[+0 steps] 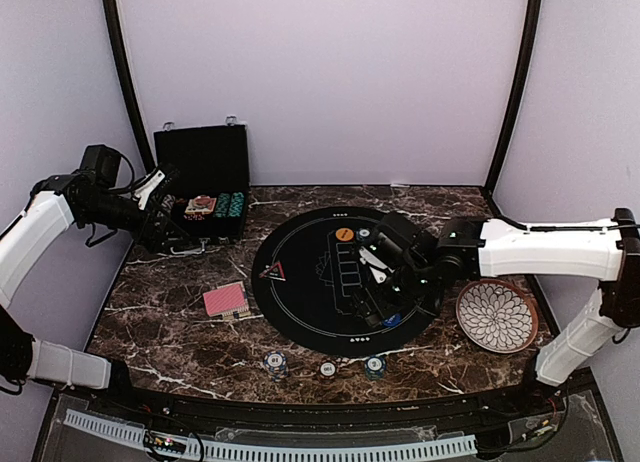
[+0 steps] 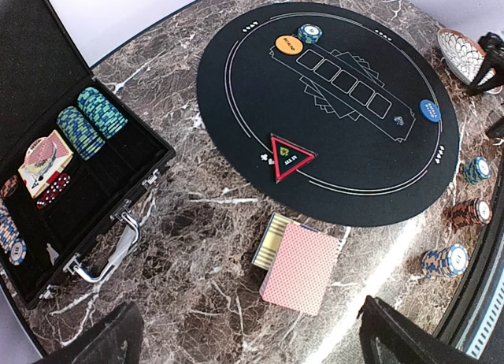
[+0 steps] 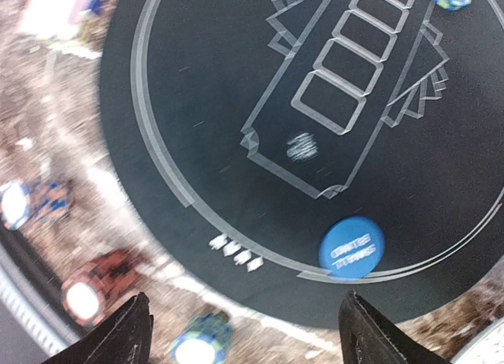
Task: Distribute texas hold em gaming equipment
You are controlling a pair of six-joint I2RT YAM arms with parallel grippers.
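On the round black mat (image 1: 300, 302) lie an orange disc button (image 2: 289, 44), a teal chip stack (image 2: 309, 34), a red-edged triangle marker (image 2: 290, 156) and a blue disc button (image 3: 351, 247). A red-pink-backed card deck (image 2: 303, 265) rests on the marble left of the mat. Blue (image 3: 31, 202), red (image 3: 94, 289) and teal (image 3: 201, 344) chip stacks stand along the near table edge. My right gripper (image 3: 244, 336) hovers open above the mat's near rim, holding nothing, with the blue button just ahead of it. My left gripper (image 2: 252, 344) is open and empty, high beside the case, with the deck below it.
The open black case (image 1: 203, 172) at the back left holds chip rows (image 2: 90, 121), cards and dice. A white petal-patterned plate (image 1: 497, 315) sits right of the mat, beside my right arm. Purple walls enclose the table.
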